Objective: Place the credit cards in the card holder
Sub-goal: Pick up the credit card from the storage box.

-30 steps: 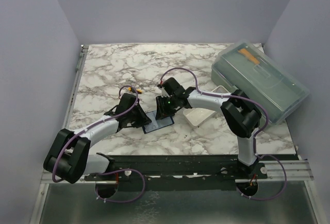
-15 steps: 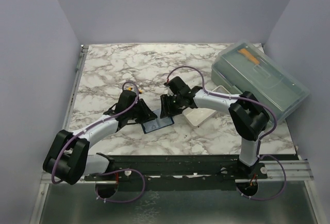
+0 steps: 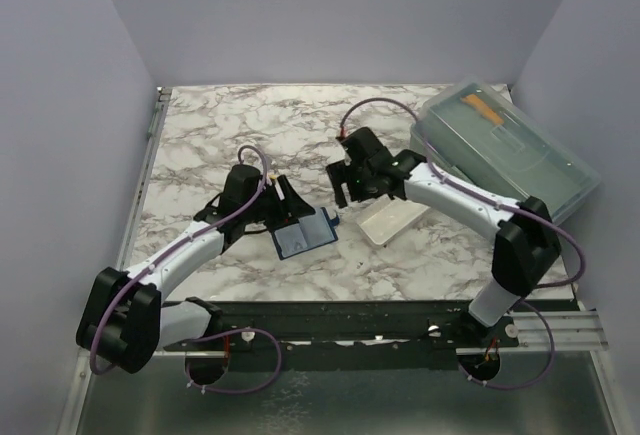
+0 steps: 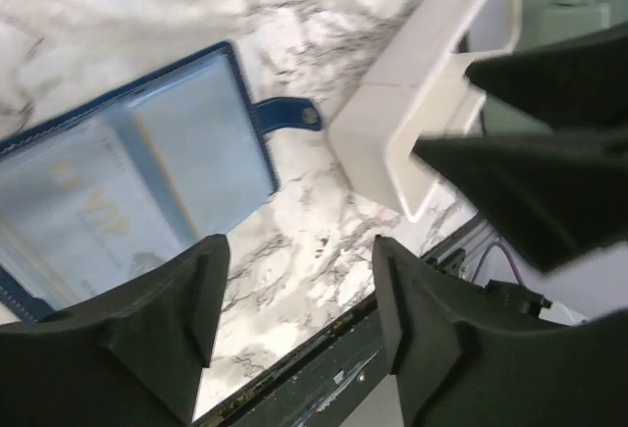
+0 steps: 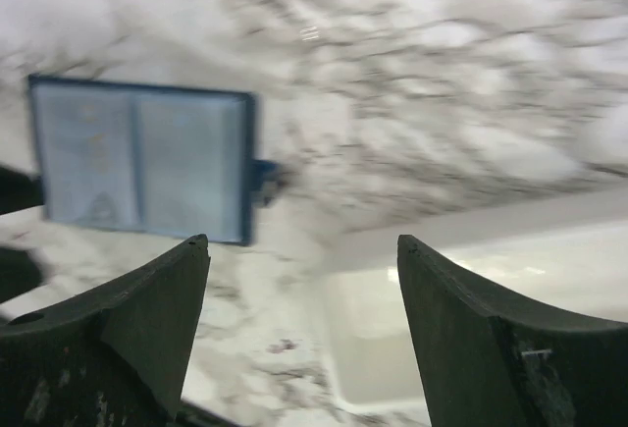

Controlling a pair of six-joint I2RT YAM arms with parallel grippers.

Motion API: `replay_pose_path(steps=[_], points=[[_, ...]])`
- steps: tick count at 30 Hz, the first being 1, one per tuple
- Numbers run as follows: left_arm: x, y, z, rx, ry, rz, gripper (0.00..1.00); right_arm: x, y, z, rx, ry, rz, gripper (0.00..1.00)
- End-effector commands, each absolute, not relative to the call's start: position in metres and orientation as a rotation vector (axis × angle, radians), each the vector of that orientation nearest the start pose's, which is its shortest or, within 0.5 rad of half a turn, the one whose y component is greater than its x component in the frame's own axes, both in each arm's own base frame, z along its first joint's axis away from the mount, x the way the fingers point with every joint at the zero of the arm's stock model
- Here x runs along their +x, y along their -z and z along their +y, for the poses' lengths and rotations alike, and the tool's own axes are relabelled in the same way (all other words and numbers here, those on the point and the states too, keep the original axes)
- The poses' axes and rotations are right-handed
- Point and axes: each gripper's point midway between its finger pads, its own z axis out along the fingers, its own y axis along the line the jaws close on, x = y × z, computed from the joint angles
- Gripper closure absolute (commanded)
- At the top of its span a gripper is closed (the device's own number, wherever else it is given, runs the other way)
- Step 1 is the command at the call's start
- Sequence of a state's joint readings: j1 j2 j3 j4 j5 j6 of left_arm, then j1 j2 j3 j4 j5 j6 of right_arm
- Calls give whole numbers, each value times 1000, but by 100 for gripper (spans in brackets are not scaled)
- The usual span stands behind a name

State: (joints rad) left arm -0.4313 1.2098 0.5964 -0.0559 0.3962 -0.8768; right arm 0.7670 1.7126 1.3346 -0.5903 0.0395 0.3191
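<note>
One card holder lies open on the desk just ahead of the left pincer, its long axis and snap tab pointing toward the right pincer; both pincers stand wide apart, holding nothing.

card holder: navy blue | tray: white | table: grey-veined white marble | box: grey-green

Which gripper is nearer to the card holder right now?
Left. The left gripper is at the upper-left edge of the open card holder in the top view. The right gripper is farther off, up and right of it, by the white tray.
</note>
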Motion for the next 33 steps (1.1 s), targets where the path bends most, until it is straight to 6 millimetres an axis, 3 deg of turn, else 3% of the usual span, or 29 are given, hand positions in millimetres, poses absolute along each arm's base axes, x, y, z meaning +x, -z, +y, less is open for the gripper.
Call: replay_pose_path(steps=[1, 5, 8, 13, 17, 22, 33], points=[[250, -149, -230, -154, 1166, 2346, 32, 329, -138, 168, -461, 232, 2454, 20], [251, -159, -236, -110, 1208, 2336, 31, 343, -129, 97, -337, 442, 2468, 26], [248, -160, -237, -88, 1218, 2337, 30, 352, -122, 75, -337, 529, 2450, 32], [243, -156, -236, -77, 1221, 2346, 30, 361, -107, 58, -382, 656, 2450, 38], [241, -156, -236, -71, 1229, 2346, 30, 368, -94, 58, -403, 688, 2464, 41], [238, -161, -235, -61, 1237, 2330, 30, 377, -86, 55, -410, 747, 2452, 52], [235, -164, -232, -62, 1231, 2316, 29, 385, -63, 44, -444, 886, 2422, 53]])
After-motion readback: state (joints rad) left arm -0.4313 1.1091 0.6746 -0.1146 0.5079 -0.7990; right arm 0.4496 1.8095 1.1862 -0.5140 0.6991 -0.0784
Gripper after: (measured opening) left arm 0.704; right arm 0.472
